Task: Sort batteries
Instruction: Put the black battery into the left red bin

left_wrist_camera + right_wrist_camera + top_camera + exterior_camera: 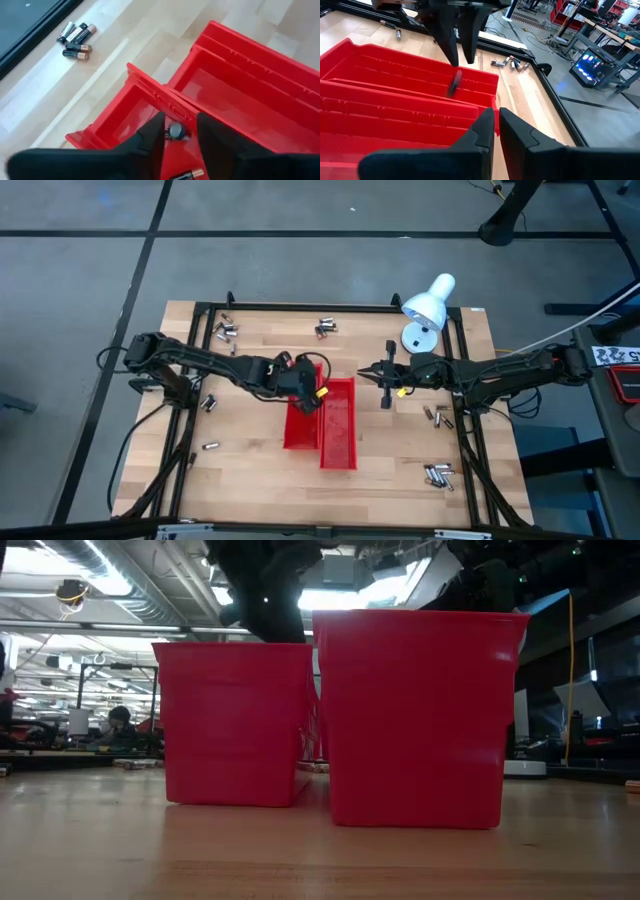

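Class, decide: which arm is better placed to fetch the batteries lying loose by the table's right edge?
Right. Its claw hangs beside the trays, seemingly empty, nearer those batteries. The left claw sits over the left tray, a battery falling just below its fingers.

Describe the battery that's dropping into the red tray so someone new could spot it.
Find the two red trays mid-table; the left claw hangs open over the left tray. Just beneath its tips is one battery, blurred in mid-air. Unlike the batteries lying on the wood, it touches nothing.
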Controlling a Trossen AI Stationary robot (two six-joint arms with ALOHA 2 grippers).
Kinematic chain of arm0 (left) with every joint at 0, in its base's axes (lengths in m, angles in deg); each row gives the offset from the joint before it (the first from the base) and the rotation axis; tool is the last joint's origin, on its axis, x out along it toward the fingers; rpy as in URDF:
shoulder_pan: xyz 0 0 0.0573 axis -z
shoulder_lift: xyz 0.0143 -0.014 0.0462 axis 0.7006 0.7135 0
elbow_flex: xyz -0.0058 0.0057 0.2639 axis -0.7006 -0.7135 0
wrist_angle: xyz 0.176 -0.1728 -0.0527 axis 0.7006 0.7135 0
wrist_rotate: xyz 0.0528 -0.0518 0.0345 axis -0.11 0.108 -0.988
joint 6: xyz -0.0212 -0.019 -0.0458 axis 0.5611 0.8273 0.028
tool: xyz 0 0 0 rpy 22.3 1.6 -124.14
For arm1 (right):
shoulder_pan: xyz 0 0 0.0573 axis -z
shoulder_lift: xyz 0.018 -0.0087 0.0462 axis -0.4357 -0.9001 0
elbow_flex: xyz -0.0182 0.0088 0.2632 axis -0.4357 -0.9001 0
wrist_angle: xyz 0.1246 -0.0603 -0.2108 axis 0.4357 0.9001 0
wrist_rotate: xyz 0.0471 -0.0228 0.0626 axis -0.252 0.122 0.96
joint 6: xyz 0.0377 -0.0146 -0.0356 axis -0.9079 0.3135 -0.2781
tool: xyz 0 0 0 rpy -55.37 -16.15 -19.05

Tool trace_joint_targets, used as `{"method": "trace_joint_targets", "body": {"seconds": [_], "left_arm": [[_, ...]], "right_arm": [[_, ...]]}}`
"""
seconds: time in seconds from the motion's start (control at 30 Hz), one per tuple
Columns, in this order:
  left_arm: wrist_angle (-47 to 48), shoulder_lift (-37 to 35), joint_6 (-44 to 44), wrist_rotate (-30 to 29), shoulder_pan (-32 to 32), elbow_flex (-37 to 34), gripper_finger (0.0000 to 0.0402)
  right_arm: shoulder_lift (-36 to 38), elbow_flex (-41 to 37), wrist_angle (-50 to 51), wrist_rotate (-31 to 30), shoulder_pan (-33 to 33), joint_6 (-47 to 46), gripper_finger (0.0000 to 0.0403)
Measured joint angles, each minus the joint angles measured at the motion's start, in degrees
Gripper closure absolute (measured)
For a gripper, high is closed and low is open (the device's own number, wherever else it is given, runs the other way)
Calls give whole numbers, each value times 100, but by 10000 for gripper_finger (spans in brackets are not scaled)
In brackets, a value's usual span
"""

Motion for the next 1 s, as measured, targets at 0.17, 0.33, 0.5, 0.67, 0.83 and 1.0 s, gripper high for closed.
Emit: {"method": "trace_joint_targets", "body": {"seconds": [0.17,0.33,0.5,0.67,0.83,1.0], "left_arm": [[208,0,-149,239,-109,1,250],[1464,-172,118,808,-182,186,241],[3328,-496,1040,1074,204,223,248],[4967,-535,2398,1641,943,216,254],[5126,-523,4182,2432,1612,94,254],[4843,-520,5165,3164,2198,-488,258]], "right_arm": [[0,0,5,0,-2,0,372],[0,0,18,0,1,0,372],[0,0,40,0,1,3,372],[0,0,107,0,1,22,372],[0,0,106,0,1,42,372],[0,0,105,0,0,65,372]]}}
